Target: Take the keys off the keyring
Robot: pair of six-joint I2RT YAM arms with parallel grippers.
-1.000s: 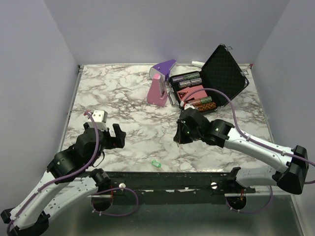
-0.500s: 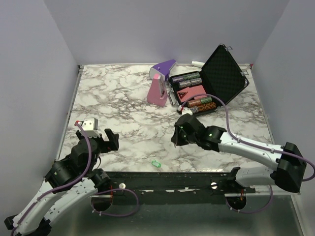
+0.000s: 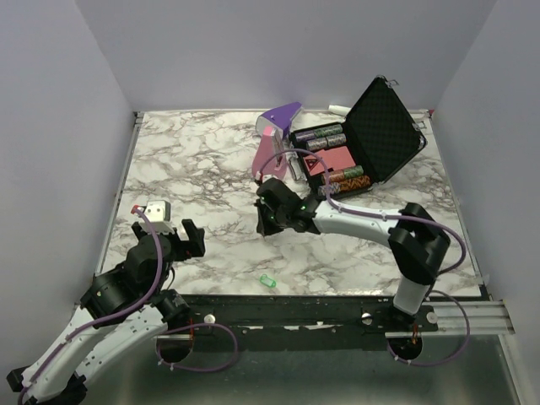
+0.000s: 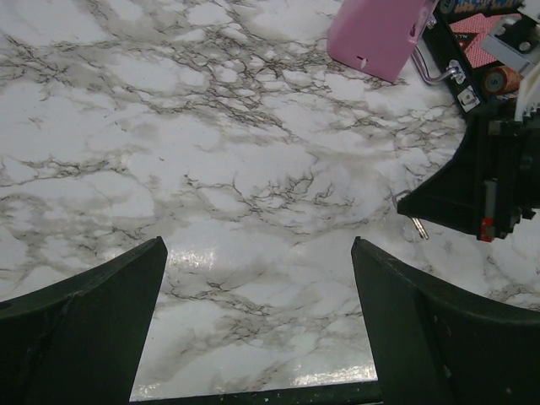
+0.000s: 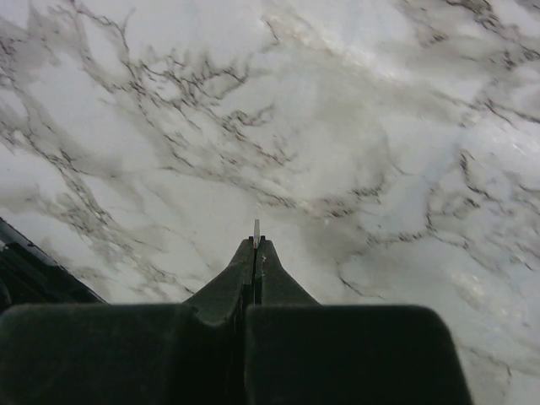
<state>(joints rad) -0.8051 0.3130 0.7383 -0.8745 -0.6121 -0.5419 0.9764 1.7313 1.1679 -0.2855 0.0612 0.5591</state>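
Presently on the marble tabletop [image 3: 194,160] — items as seen.

1. Green key [image 3: 268,280] tag: a tiny bright green piece lying flat near the front edge of the table, between the two arm bases. It is well apart from both grippers and nothing touches it.

2. Right gripper [image 3: 264,226]: reached leftward over mid-table, just in front of the wedge-shaped object. The jaws are clenched tight together, with a silvery metal sliver [image 5: 256,228] pinched at the very tips. The left wrist view shows it as a short pin poking down from the fingertips [image 4: 418,228]. Whether it is a key blade or part of a ring cannot be told at this size.

3. Left gripper [image 3: 169,236]: raised over the near-left part of the table with the jaws spread wide and nothing between them. Its fingers [image 4: 93,312] frame only bare marble.

4. Purple-and-pink wedge-shaped object [image 3: 272,152]: upright at the far centre, just beside the case.

5. Black case [image 3: 384,118]: at the far right with its lid standing open — patterned cylinders [image 3: 321,135] and a pink card [image 3: 331,159] lie in its tray.
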